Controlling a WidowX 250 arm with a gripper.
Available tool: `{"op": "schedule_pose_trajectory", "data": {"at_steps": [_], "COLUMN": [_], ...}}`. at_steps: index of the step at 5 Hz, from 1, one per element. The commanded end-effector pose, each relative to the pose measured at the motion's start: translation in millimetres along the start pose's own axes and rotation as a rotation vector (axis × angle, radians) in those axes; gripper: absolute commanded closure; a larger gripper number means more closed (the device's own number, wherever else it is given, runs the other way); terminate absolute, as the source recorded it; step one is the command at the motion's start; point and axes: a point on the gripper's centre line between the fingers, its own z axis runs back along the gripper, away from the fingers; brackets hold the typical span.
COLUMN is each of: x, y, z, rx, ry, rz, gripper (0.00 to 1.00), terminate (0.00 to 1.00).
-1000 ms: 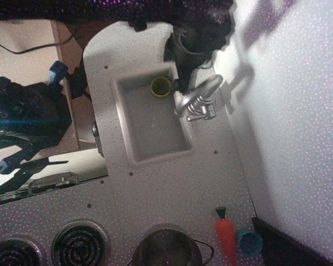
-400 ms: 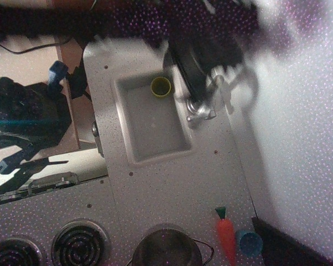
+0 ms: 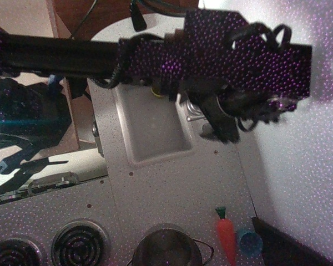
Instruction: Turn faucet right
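Observation:
The faucet [image 3: 193, 113] stands at the right rim of the sink [image 3: 161, 156]. Only a bit of its silver base and side lever shows under my arm, and its arched spout is hidden. My black arm reaches in from the left across the top of the view. Its gripper [image 3: 224, 123] hangs right over the faucet, on its right side. One dark finger points down toward the counter. I cannot tell how the jaws stand or whether they touch the faucet. A sliver of the yellow-green cup [image 3: 155, 92] shows at the sink's back edge.
A toy carrot [image 3: 226, 235] and a blue cup [image 3: 250, 243] lie at the counter's front right. A metal pot [image 3: 166, 249] and stove burners [image 3: 80, 244] are at the front. A white wall [image 3: 299, 166] stands at the right. Black clamps [image 3: 22, 166] are off the counter at the left.
My arm has swung down and forward from the top edge. It now covers the faucet's spout and most of the cup, both visible a second ago. The gripper has moved to the faucet's right side.

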Motion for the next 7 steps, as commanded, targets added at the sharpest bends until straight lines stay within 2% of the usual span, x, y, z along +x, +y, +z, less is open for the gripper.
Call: {"op": "schedule_pose_trajectory", "data": {"at_steps": [1, 2, 3, 4, 5, 6, 7], "x": [-30.6, -63.6, -104.1, -115.3, -119.7, -112.8, -118.2], "y": [14.5, 46.7, 81.4, 100.0, 130.2, 163.8, 176.2], "z": [29.3, 65.1, 96.6, 90.6, 58.3, 20.7, 16.9], "rx": [-0.167, -0.395, -0.44, -0.331, -0.026, 0.157, 0.19], "ry": [-0.075, -0.25, -0.496, -0.459, -0.243, -0.014, -0.025], "rz": [-0.104, -0.322, -0.365, -0.288, -0.11, 0.092, 0.351], "gripper": [0.0, 0.0, 0.0, 0.0, 0.0, 0.0, 0.0], "terminate": [0.0, 0.0, 0.0, 0.0, 0.0, 0.0, 0.0]}}
